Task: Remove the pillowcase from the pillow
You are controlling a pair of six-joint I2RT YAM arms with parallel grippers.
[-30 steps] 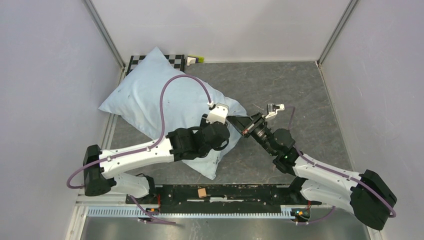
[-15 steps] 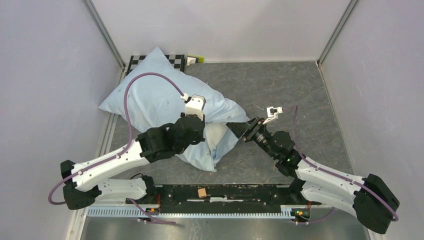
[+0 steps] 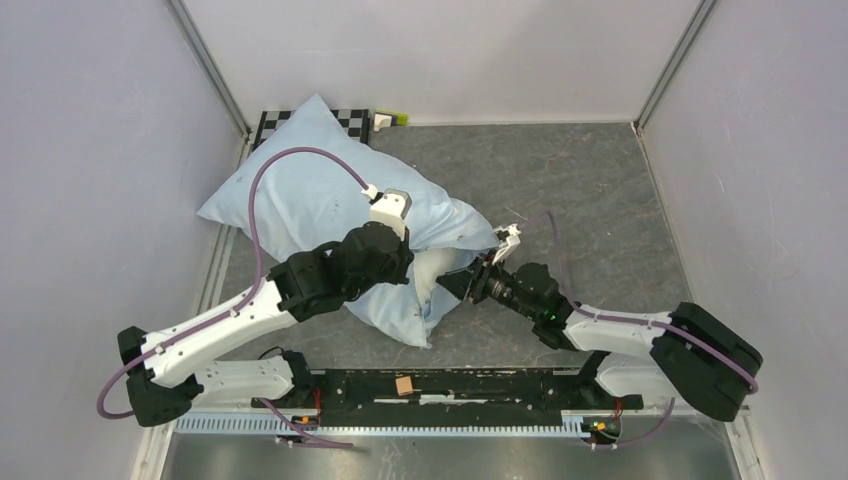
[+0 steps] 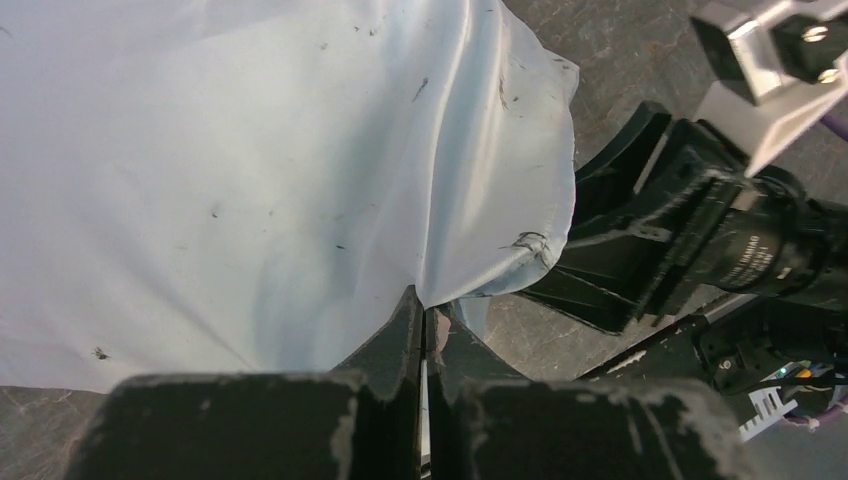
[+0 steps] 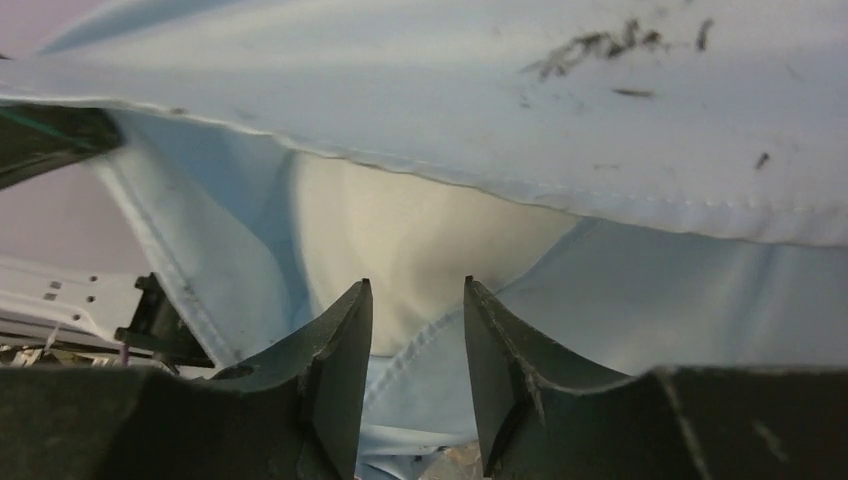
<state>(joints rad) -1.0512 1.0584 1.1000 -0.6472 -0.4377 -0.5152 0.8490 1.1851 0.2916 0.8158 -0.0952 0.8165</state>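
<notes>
The pillowcase (image 3: 310,195) lies on the grey counter (image 3: 600,180) at the far left, with the cream pillow (image 5: 420,240) showing at its open near end. My left jaws are pinched tight on the pillowcase's hem there. My right jaws stand apart, facing the bare pillow in the opening.

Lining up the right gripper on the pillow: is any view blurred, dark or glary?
Top external: sharp, evenly lit, no glare on the pillowcase. Left wrist: pillowcase sharp, left gripper dark and blurred near the lens. Right wrist: pillow shaded inside the opening, slightly soft; right gripper dark.
</notes>
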